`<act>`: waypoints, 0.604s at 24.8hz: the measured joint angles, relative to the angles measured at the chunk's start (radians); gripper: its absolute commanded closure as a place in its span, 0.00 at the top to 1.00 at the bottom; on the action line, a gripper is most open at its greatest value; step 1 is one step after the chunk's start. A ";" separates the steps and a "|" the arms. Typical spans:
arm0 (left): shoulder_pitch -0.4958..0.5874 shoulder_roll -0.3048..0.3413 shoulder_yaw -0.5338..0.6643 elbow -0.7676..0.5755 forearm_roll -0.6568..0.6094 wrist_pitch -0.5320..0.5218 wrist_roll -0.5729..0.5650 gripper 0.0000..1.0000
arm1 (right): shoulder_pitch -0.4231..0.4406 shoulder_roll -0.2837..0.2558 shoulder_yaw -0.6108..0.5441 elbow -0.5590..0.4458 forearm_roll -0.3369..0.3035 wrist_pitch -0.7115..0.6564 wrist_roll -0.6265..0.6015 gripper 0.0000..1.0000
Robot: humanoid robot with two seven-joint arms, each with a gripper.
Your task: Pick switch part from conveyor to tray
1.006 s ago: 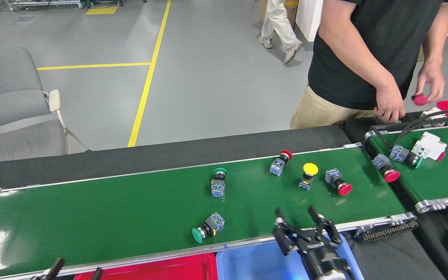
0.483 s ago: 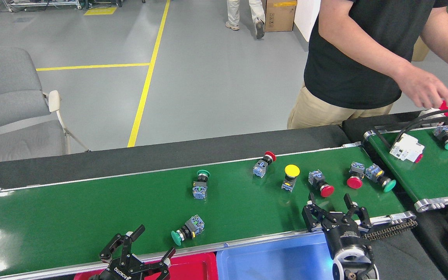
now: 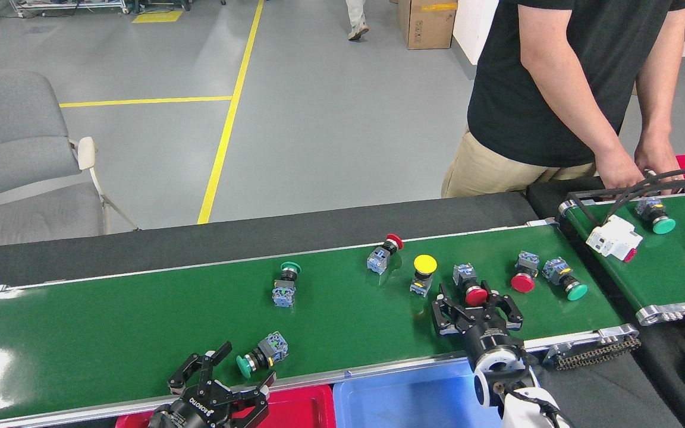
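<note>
Now, right claw (image 3: 477,299): spread around the red switch part (image 3: 471,289) on the conveyor (image 3: 110,333).
Left claw (image 3: 241,367): spread, beside green switch part (image 3: 259,355).

Legible text: one item. White lettering on the black body of the left gripper (image 3: 223,380), near the bottom edge of the head view, appears to read "ROKOTIQ", though the letters are small and tilted, so the spelling is uncertain. Cardboard box (image 3: 426,22) at the top: printed marks on its face, too small to read. No other readable text, numbers or signs.
</note>
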 measured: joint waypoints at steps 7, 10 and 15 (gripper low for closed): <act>0.032 0.004 -0.001 -0.011 0.035 0.012 0.020 0.02 | 0.004 0.000 0.003 -0.016 -0.008 -0.040 0.000 0.03; 0.114 0.015 -0.003 -0.125 0.043 -0.034 0.028 0.06 | 0.029 0.000 0.009 -0.071 -0.008 -0.097 0.000 0.02; 0.291 0.014 0.021 -0.267 0.056 -0.182 0.030 0.86 | 0.141 0.000 0.080 -0.242 -0.007 -0.297 0.000 0.02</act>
